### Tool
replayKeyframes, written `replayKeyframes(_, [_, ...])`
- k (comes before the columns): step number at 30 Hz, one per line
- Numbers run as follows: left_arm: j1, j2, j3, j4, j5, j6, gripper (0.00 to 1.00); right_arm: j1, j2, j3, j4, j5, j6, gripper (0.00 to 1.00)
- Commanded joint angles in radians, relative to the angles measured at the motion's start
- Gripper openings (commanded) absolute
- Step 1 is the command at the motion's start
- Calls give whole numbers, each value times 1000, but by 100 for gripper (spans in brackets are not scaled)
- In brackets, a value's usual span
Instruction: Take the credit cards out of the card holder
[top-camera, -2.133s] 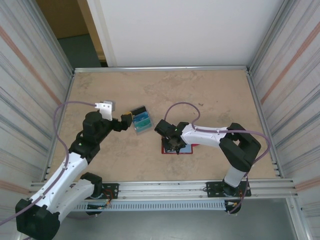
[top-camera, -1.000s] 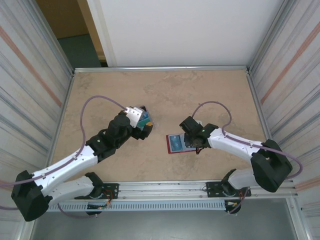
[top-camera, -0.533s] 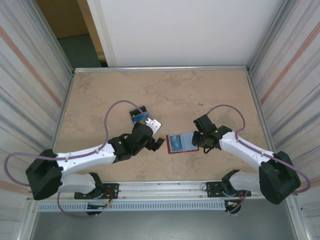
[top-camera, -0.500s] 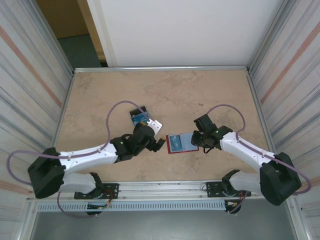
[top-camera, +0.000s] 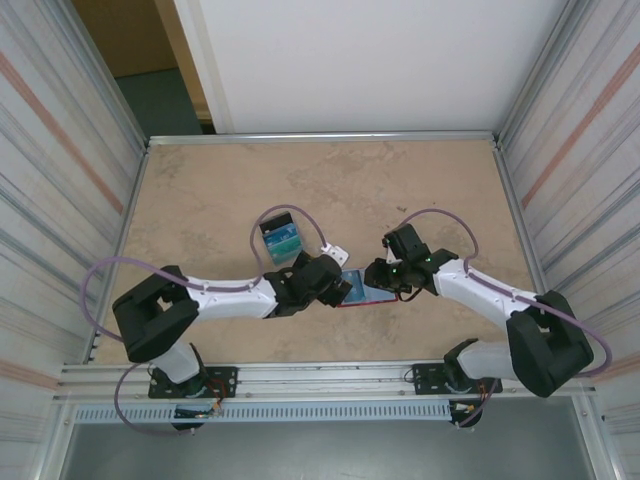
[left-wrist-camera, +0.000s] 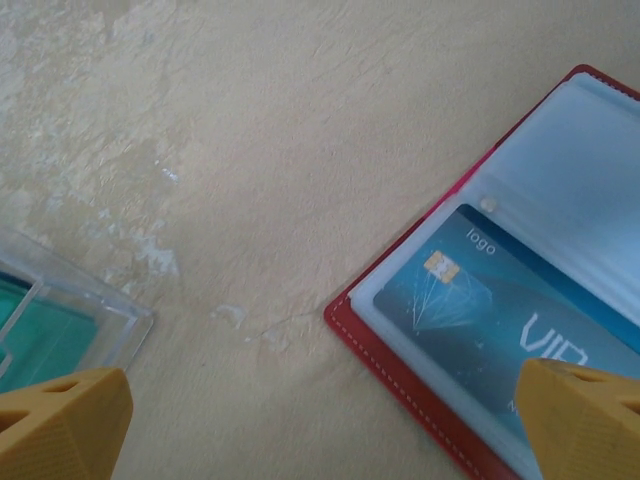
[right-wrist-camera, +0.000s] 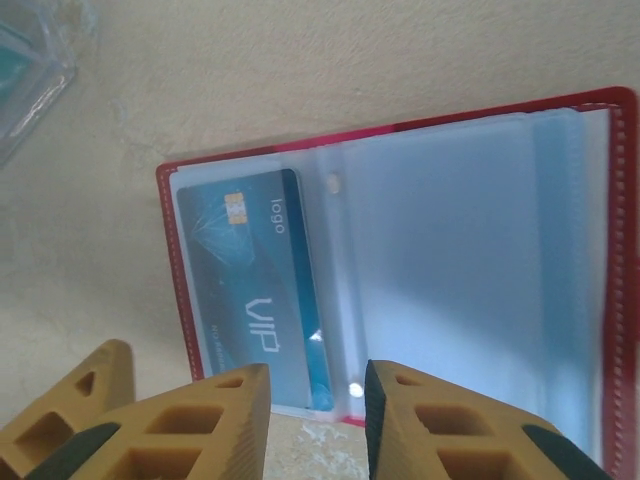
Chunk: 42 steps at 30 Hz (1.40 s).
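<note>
The step in hand, as it seems, is to draw the blue card out of the open card holder, which lies flat on the table between the two arms, the pages facing up.

The left gripper comes to the holder from 9 o'clock with its jaws spread fully and nothing in them. It would do well to narrow first, then to take the blue card by its free edge only and slide it along the pocket, not lift it, because a flat card gives little to catch. In the right wrist view the card's long edge lies close along the holder's red stitched border, so the pinch risks taking the cover together with the card.

The right gripper stands at the 3 o'clock side, jaws narrow with a small gap and nothing seen between them. It is best used to press the holder down so that it does not follow the card.

At about 10 o'clock from the holder sits a clear plastic box, hard, with teal cards inside. The holder has a dark-red cover and pale, glossy, soft-looking sleeves. The card is thin, stiff and smooth, and the table is matt beige with a stone-like pattern.
</note>
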Motion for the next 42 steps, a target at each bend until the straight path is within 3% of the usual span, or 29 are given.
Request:
replayKeyframes(1, [10,38,38,15,-12,-29,99,-5,25,9,45,-65,-10,29])
replayKeyframes(17, [40,133,67,-40,5,-34,99,-28,94,-10,71,-111,-2,20])
replayKeyframes(25, [40,169,101,-128,-36,-8,99,-42,108,-21,85,-142,7,20])
replayKeyframes(42, [41,156,80,-135,-50,15,99,-67,147,-62,187,-219,22,17])
